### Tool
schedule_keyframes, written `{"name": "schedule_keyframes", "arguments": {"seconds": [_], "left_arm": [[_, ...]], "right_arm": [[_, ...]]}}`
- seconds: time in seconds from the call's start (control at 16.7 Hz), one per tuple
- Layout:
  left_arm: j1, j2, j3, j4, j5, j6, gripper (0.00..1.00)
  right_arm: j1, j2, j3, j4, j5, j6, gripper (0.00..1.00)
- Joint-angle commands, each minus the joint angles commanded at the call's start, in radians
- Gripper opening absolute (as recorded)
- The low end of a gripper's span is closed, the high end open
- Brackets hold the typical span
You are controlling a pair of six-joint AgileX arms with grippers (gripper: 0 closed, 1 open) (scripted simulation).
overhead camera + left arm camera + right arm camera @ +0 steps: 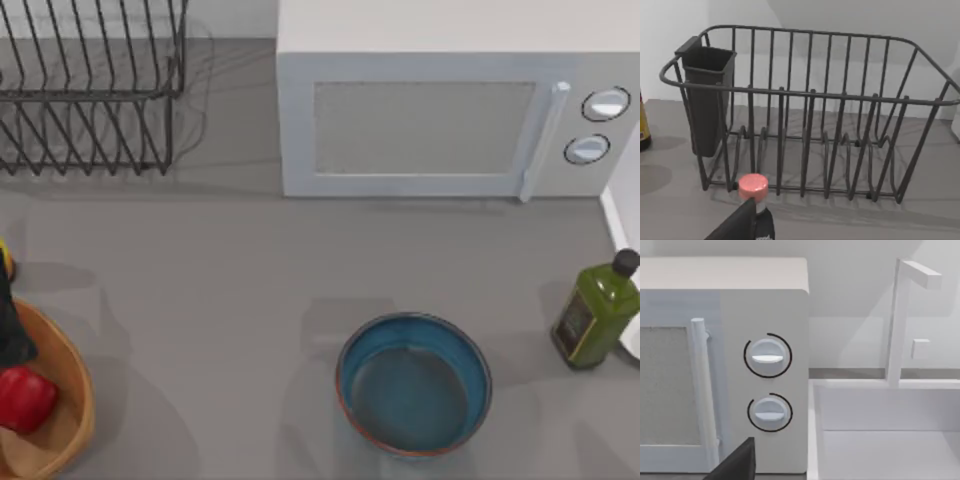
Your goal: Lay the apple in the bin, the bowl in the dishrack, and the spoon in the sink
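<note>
Wire dishrack point(90, 90) stands empty at the table's far left, so the bowl point(413, 384), near centre, remains to move. Sink point(885, 435) holds no spoon. Bin point(60, 420) at the left edge already holds the apple point(24, 398). I cannot tell either gripper's state.

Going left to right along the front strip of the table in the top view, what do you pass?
Apple lying inside the tan bin at the left edge → teal-blue bowl standing alone on the table → green bottle near the right edge.
</note>
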Motion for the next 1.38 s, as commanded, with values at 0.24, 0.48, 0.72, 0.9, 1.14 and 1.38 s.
{"name": "schedule_keyframes", "arguments": {"seconds": [0.24, 0.48, 0.72, 0.9, 1.14, 1.38], "left_arm": [[0.037, -0.097, -0.107, 0.085, 0.036, 0.065, 1.0], [0.038, -0.099, -0.109, 0.087, 0.036, 0.068, 1.0], [0.032, -0.072, -0.09, 0.071, 0.032, 0.057, 1.0], [0.016, 0.042, -0.001, 0.004, 0.019, -0.001, 1.0], [-0.026, 0.319, 0.221, -0.152, -0.01, -0.135, 1.0], [-0.099, 0.67, 0.516, -0.356, -0.037, -0.302, 1.0]], "right_arm": [[0.0, 0.0, 0.0, 0.0, 0.0, 0.0, 1.0], [0.0, 0.0, 0.0, 0.0, 0.0, 0.0, 1.0], [0.0, 0.0, 0.0, 0.0, 0.0, 0.0, 1.0], [0.0, 0.0, 0.0, 0.0, 0.0, 0.0, 1.0], [0.0, 0.0, 0.0, 0.0, 0.0, 0.0, 1.0], [0.0, 0.0, 0.0, 0.0, 0.0, 0.0, 1.0]]}}
